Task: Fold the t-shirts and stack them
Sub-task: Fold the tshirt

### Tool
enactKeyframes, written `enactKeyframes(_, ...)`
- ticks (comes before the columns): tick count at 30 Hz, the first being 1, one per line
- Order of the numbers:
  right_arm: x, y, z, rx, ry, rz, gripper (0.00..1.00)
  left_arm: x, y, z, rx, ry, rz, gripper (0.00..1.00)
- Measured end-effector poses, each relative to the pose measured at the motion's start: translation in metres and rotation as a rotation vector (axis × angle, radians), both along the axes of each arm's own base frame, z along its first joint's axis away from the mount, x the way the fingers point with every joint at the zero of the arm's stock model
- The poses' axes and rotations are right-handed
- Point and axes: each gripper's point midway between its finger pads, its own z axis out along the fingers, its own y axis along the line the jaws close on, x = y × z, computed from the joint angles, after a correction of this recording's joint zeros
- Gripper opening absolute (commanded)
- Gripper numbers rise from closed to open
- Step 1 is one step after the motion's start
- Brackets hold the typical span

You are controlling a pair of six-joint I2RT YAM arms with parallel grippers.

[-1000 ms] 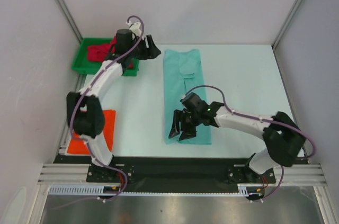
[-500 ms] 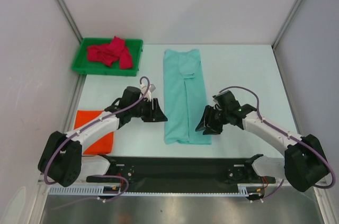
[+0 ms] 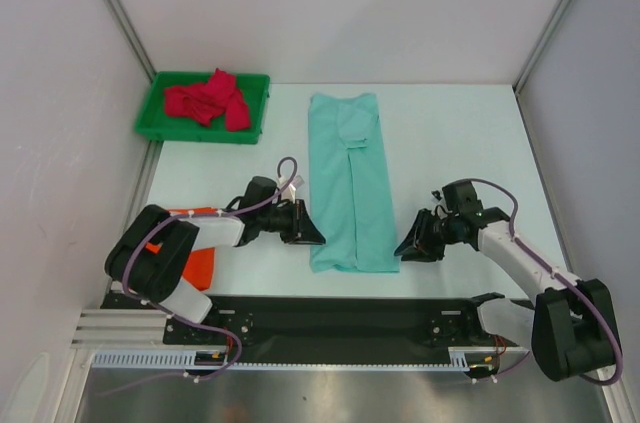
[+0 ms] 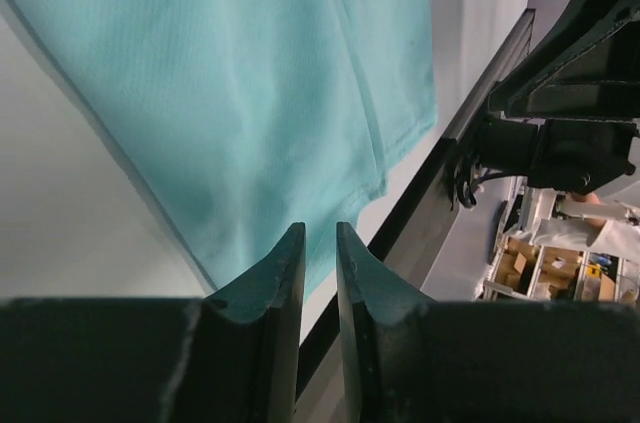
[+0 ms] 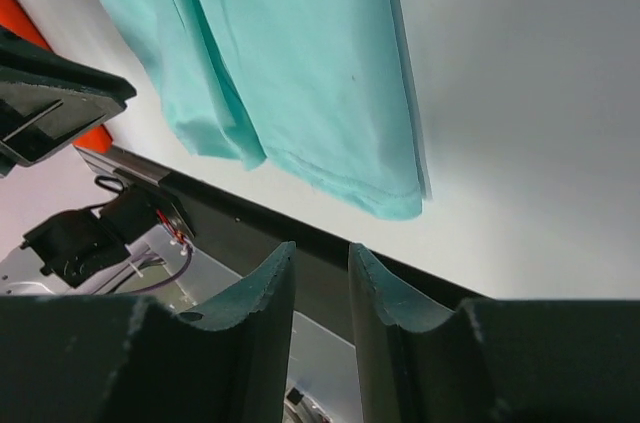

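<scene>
The mint shirt (image 3: 350, 178) lies as a long folded strip on the bench (image 3: 460, 133). The left end effector (image 3: 316, 236) and right end effector (image 3: 402, 250) flank its near corners, fingers narrowly apart, empty. Light, limp cloth, likely to sag: pinch both near corners through all layers.

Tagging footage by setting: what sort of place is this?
Likely a lab robot test cell: a pale table enclosed by plain white panels on metal struts, with parts boxes beyond.

Open table (image 3: 450, 133) right of mint shirt (image 3: 350, 173); tray (image 3: 200, 135) blocks far-left corner.
</scene>
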Motion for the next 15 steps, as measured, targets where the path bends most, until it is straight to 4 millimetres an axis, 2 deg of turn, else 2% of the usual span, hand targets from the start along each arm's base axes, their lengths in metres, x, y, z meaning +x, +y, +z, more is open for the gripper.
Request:
enactKeyframes(4,-0.01,-0.001,-0.001,0.017,-0.004,0.001,0.32,-0.015,0.001,-0.011,-0.025,0.031,-0.004,0.22)
enactKeyframes(8,-0.014,0.001,-0.002,0.022,0.002,0.004,0.32,-0.034,0.008,-0.036,0.011,0.116,-0.009,0.2)
enactKeyframes(12,-0.017,0.005,-0.002,0.023,-0.004,0.029,0.33,-0.041,0.01,-0.037,0.006,0.139,-0.024,0.22)
enactKeyframes(14,-0.018,0.007,-0.002,0.023,-0.004,0.039,0.33,-0.046,0.012,-0.036,0.014,0.141,-0.031,0.25)
enactKeyframes(15,-0.018,0.008,-0.002,0.024,-0.004,0.04,0.33,-0.049,0.015,-0.034,0.023,0.139,-0.034,0.3)
